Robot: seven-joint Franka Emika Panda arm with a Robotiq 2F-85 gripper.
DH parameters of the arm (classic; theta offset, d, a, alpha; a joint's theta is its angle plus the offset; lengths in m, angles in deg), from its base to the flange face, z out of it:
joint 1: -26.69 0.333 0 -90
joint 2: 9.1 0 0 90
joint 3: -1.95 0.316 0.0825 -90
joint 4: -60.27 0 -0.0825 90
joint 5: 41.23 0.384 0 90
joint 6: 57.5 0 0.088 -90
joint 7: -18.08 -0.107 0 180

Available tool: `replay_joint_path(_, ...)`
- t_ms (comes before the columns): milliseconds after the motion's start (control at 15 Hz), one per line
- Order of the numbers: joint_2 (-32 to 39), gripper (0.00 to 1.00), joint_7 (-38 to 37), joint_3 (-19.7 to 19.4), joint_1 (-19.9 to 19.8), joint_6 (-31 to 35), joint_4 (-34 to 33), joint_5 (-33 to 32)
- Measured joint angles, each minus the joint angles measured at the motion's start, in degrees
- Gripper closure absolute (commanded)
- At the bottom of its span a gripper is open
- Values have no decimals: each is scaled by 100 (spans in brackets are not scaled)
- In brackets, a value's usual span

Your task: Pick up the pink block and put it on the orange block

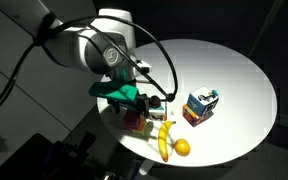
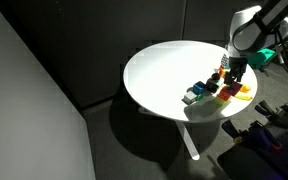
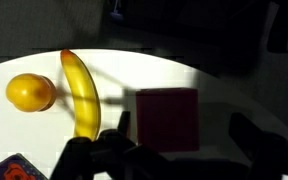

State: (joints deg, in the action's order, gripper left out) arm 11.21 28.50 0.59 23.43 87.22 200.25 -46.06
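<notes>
In the wrist view, the fingers are spread apart at the bottom edge. The pink block sits between them, ungripped, on a yellow block, right of the banana.

A round white tabletop is carrying a small cluster of things near one edge. A yellow banana is lying flat on it, and a round orange fruit is sitting just beside one end of the banana. On the banana's other side, the pink block is resting in shadow, close to it but not touching. A multicoloured box is standing nearby, apart from the fruit.
</notes>
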Motion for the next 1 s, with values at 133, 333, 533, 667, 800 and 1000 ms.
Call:
replay_joint_path(133, -56, 0, -3, 9, 45, -19, -6, 0)
replay_joint_path(333, -212, 0, -4, 19, 120, -93, -23, -1)
replay_joint_path(533, -415, 0, -5, 35, 199, -188, -35, -1)
replay_joint_path(667, -552, 0, -12, 66, 253, -258, -45, -1)
replay_joint_path(800, -678, 0, -21, 115, 305, -272, -54, -1)
replay_joint_path(1000, -831, 0, -85, 173, 393, -272, -87, -1)
